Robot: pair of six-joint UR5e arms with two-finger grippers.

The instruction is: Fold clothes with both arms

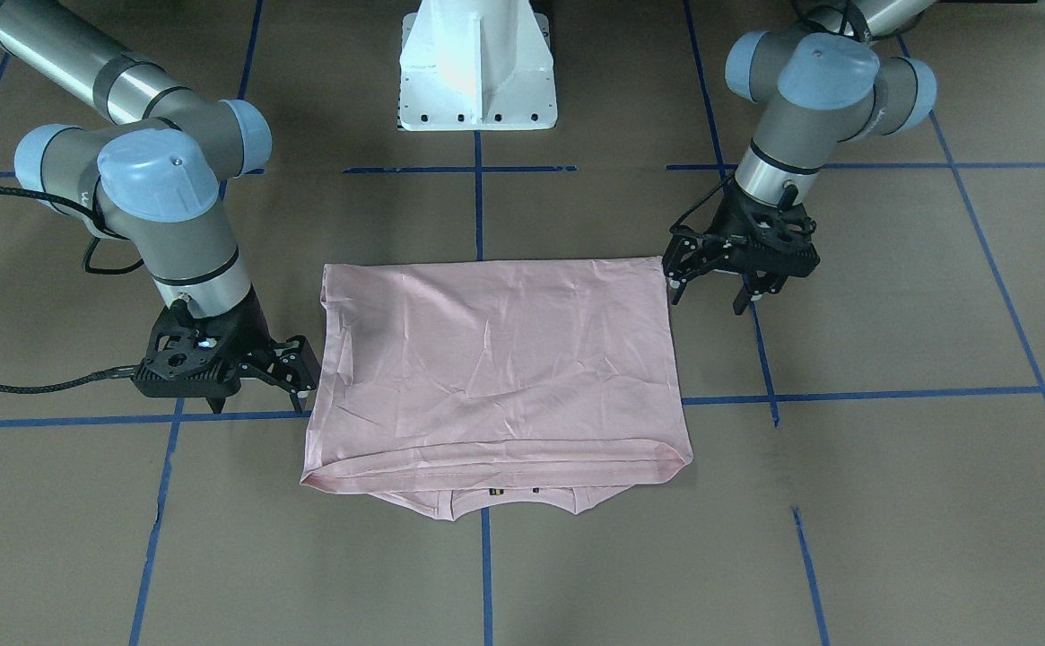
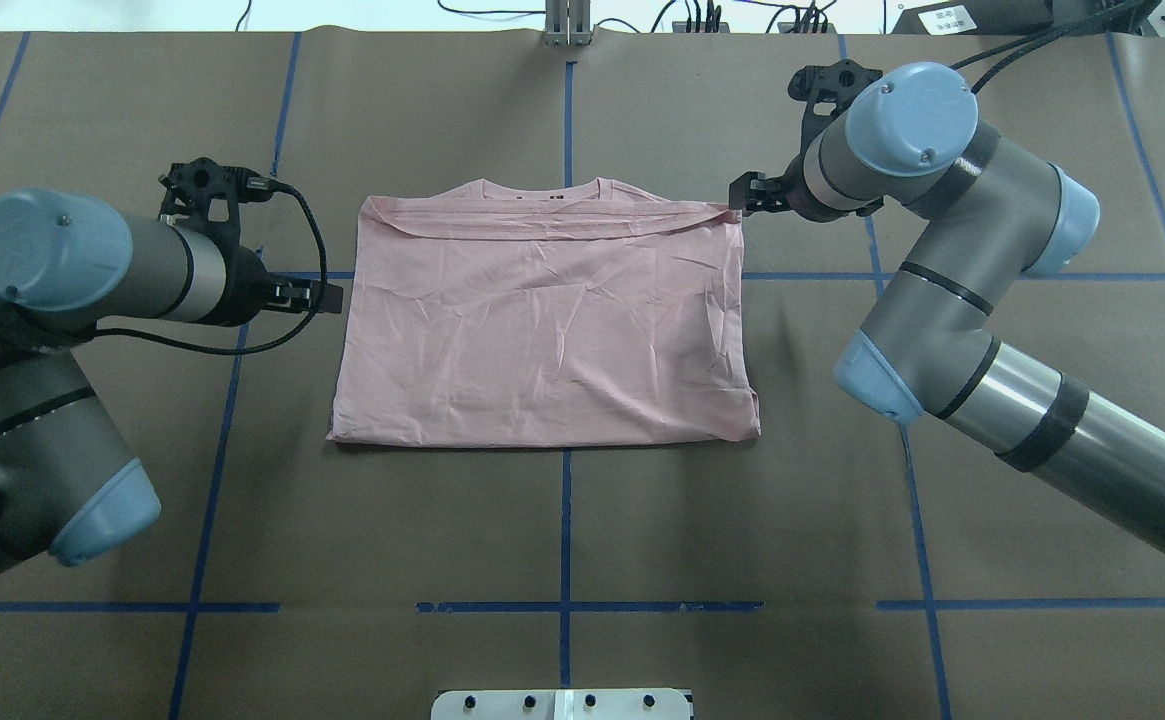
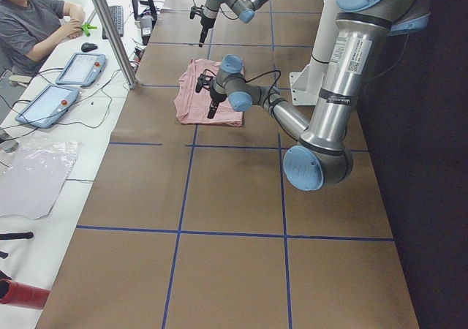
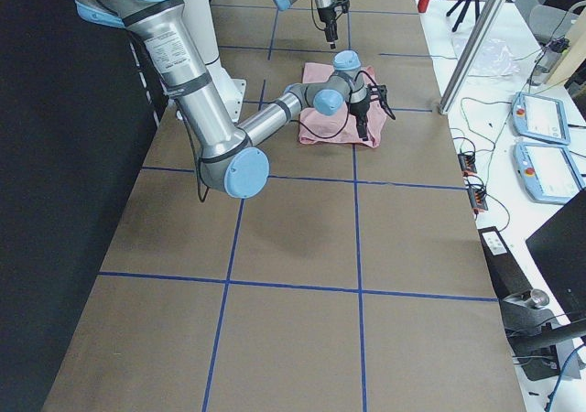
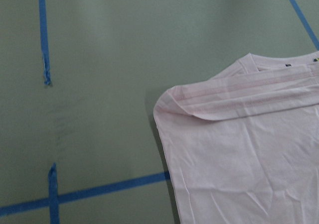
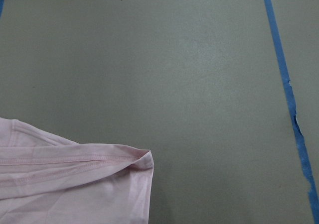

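Observation:
The clothes are one pale pink T-shirt (image 1: 495, 359) (image 2: 542, 330), lying flat on the brown table with its plain side up. Its hem is folded over toward the collar, which peeks out at the far edge with a small dark tag. My left gripper (image 1: 708, 296) (image 2: 317, 295) hovers open just off the shirt's left edge and holds nothing. At the folded hem's right corner, my right gripper (image 1: 260, 395) (image 2: 747, 195) is also open and empty. The left wrist view shows the shirt's (image 5: 239, 159) folded left corner lying free. The right wrist view shows the shirt's (image 6: 65, 184) right corner the same way.
The white pedestal base (image 1: 477, 72) stands at the robot's side of the table. Blue tape lines (image 2: 564, 520) grid the brown surface around the shirt. In the exterior left view a person (image 3: 33, 25) sits at a side bench with tablets (image 3: 47, 104).

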